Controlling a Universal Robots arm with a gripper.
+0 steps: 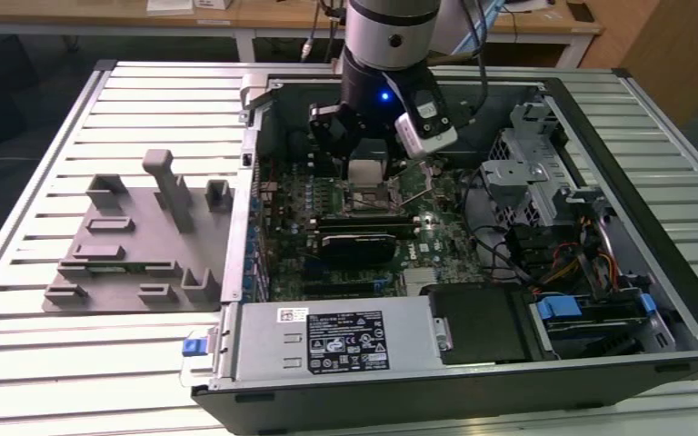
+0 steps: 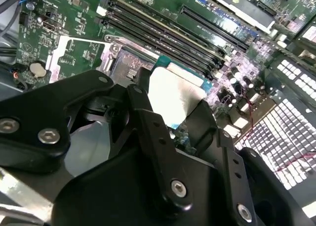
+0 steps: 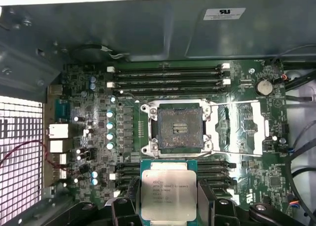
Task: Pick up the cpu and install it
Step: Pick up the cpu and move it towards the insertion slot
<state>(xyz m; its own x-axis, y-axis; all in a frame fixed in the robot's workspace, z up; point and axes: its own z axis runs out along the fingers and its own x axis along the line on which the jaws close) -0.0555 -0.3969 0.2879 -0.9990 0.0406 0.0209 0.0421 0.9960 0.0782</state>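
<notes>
In the exterior view my gripper (image 1: 366, 173) hangs inside the open computer case (image 1: 471, 381), low over the motherboard (image 1: 434, 232). It is shut on the cpu (image 3: 168, 189), a flat square chip with a silvery top and green rim, held by two opposite edges between black fingers (image 3: 206, 196). In the first wrist view the cpu hovers just short of the open, empty socket (image 3: 180, 128), over the memory slots beside it. The second wrist view shows the cpu (image 2: 173, 95) between the fingers (image 2: 143, 107), with the socket (image 2: 126, 65) just beyond it.
The socket's load plate (image 3: 242, 127) is folded open to one side. A grey holder tray (image 1: 131, 241) lies on the slatted table at the exterior view's left. A power supply (image 1: 337, 341), a drive cage (image 1: 531, 173) and cables (image 1: 567, 263) crowd the case.
</notes>
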